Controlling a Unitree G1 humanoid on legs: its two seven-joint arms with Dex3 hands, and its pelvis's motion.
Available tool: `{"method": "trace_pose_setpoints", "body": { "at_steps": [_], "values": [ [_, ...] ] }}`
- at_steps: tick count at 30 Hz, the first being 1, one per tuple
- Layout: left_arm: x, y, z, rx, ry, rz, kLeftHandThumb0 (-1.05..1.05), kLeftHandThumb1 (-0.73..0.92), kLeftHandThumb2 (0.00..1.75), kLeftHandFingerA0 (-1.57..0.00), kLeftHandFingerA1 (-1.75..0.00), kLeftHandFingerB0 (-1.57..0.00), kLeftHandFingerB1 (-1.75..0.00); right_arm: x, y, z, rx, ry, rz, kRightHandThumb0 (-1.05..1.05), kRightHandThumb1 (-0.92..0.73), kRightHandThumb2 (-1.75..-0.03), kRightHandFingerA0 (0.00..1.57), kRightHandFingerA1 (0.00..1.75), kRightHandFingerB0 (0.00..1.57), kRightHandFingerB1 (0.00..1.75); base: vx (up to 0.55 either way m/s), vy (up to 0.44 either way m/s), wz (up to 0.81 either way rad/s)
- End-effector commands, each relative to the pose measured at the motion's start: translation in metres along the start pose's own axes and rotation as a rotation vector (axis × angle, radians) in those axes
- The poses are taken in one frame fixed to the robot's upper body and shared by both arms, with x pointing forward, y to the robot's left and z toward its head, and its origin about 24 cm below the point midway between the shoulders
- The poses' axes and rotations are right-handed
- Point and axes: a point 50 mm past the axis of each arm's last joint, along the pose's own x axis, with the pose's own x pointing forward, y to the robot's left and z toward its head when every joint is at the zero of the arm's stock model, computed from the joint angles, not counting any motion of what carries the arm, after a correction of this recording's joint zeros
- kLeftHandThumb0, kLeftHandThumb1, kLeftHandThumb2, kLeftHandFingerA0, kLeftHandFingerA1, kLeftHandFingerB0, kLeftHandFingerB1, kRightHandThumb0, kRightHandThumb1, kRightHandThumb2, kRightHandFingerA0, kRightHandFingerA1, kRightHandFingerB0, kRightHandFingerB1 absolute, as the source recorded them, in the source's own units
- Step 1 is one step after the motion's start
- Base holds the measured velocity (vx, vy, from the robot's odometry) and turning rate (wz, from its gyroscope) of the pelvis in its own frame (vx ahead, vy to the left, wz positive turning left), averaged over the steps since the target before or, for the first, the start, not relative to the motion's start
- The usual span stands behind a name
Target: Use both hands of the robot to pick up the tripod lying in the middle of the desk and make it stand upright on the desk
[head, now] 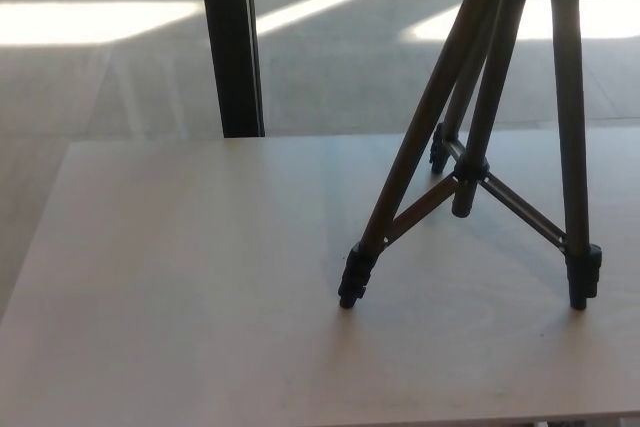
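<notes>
The dark tripod [470,137] stands upright on the pale desk [190,277], on the right half of the head view. Its three legs are spread, with one foot near the middle front [352,287], one at the right [580,282] and one at the back [438,152]. Braces join the legs at a centre collar [468,169]. The top of the tripod is cut off by the picture's upper edge. Neither of my hands shows in the picture.
A black vertical post [230,42] rises behind the desk's far edge at left of centre. Beyond it lies grey floor with bright sunlit stripes [100,17]. The desk's left edge runs diagonally at the picture's left.
</notes>
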Motion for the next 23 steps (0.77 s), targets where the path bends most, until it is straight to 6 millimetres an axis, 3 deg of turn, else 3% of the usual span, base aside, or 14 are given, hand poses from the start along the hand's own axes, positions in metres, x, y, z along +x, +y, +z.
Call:
{"method": "trace_pose_setpoints", "body": {
  "at_steps": [1, 2, 4, 7, 9, 10, 12, 13, 14, 15, 16, 20, 21, 23],
  "values": [
    [0.0, 0.004, 0.017, -0.004, -0.048, 0.002, -0.81, 0.75, 0.69, -0.57, -0.85, -0.51, -0.83, 0.0, 0.005, 0.004, 0.191, 0.022, 0.086, -0.6, -0.73, -0.62, 0.24, 0.78, 0.29, 0.59, 0.0, 0.0, 0.0],
    [0.0, 0.005, 0.017, -0.008, -0.046, 0.008, -0.81, 0.74, 0.67, -0.58, -0.83, -0.54, -0.84, 0.0, 0.006, 0.003, 0.192, 0.018, 0.076, -0.55, -0.68, -0.59, 0.33, 0.8, 0.41, 0.55, 0.0, 0.0, 0.0],
    [0.001, 0.006, 0.018, -0.011, -0.047, 0.01, -0.81, 0.75, 0.67, -0.56, -0.84, -0.53, -0.85, -0.001, 0.007, 0.003, 0.137, -0.014, 0.053, -0.59, -0.72, -0.61, 0.34, 0.93, 0.37, 0.61, 0.0, 0.0, 0.0],
    [0.002, 0.004, 0.021, 0.004, -0.054, 0.009, -0.8, 0.75, 0.68, -0.6, -0.86, -0.57, -0.86, -0.002, 0.015, 0.003, 0.197, -0.013, 0.058, -0.52, -0.64, -0.59, 0.31, 0.75, 0.46, 0.6, 0.0, 0.0, 0.0],
    [0.002, 0.004, 0.022, 0.025, -0.056, 0.005, -0.8, 0.77, 0.67, -0.6, -0.85, -0.58, -0.86, -0.002, 0.016, 0.003, 0.177, -0.024, 0.046, -0.52, -0.63, -0.59, 0.43, 0.84, 0.5, 0.64, 0.0, 0.0, 0.0],
    [0.002, 0.004, 0.021, 0.018, -0.055, 0.009, -0.81, 0.75, 0.67, -0.58, -0.84, -0.56, -0.84, -0.004, 0.018, 0.003, 0.183, -0.024, 0.063, -0.51, -0.46, -0.91, 0.28, 0.68, 0.42, 0.67, 0.0, 0.0, 0.0],
    [0.002, 0.004, 0.02, 0.002, -0.049, 0.018, -0.81, 0.75, 0.67, -0.58, -0.84, -0.56, -0.84, -0.006, 0.021, 0.004, 0.191, -0.022, 0.092, -0.51, -0.46, -0.91, 0.28, 0.68, 0.42, 0.67, 0.0, 0.0, 0.0],
    [0.001, 0.005, 0.019, 0.002, -0.05, 0.009, -0.82, 0.74, 0.66, -0.58, -0.86, -0.55, -0.84, -0.007, 0.019, 0.005, 0.133, -0.069, 0.148, -0.49, -0.72, -0.6, 0.17, 0.76, 0.28, 0.63, 0.0, 0.0, 0.0],
    [0.001, 0.004, 0.019, 0.009, -0.051, 0.006, -0.81, 0.75, 0.67, -0.61, -0.85, -0.57, -0.85, -0.007, 0.018, 0.004, 0.103, -0.085, 0.159, -0.55, -0.49, -0.93, 0.23, 0.67, 0.36, 0.67, 0.0, 0.0, 0.0],
    [0.001, 0.003, 0.02, 0.019, -0.052, 0.008, -0.81, 0.75, 0.67, -0.61, -0.85, -0.57, -0.85, -0.007, 0.018, 0.004, 0.099, -0.082, 0.142, -0.55, -0.49, -0.93, 0.23, 0.67, 0.36, 0.67, 0.0, 0.0, 0.0],
    [0.001, 0.003, 0.021, 0.023, -0.049, 0.005, -0.81, 0.75, 0.67, -0.6, -0.85, -0.56, -0.85, -0.007, 0.017, 0.003, 0.186, -0.058, 0.157, -0.56, -0.49, -0.91, 0.31, 0.73, 0.37, 0.67, 0.0, 0.0, 0.0],
    [0.002, 0.001, 0.024, 0.02, -0.054, -0.008, -0.81, 0.74, 0.66, -0.56, -0.79, -0.52, -0.8, -0.008, 0.017, 0.002, 0.145, -0.048, 0.138, -0.56, -0.49, -0.91, 0.27, 0.7, 0.37, 0.66, 0.0, 0.0, 0.0],
    [0.003, -0.001, 0.025, 0.024, -0.059, -0.012, -0.81, 0.74, 0.67, -0.57, -0.8, -0.52, -0.81, -0.008, 0.017, 0.003, 0.146, -0.034, 0.137, -0.53, -0.69, -0.59, 0.28, 0.91, 0.38, 0.62, 0.0, 0.0, 0.0],
    [0.003, -0.005, 0.028, 0.025, -0.063, -0.025, -0.84, 0.73, 0.67, -0.57, -0.83, -0.52, -0.81, -0.009, 0.02, 0.005, 0.158, -0.025, 0.096, -0.52, -0.65, -0.58, 0.31, 0.86, 0.49, 0.64, 0.0, 0.0, 0.0]
  ]
}}
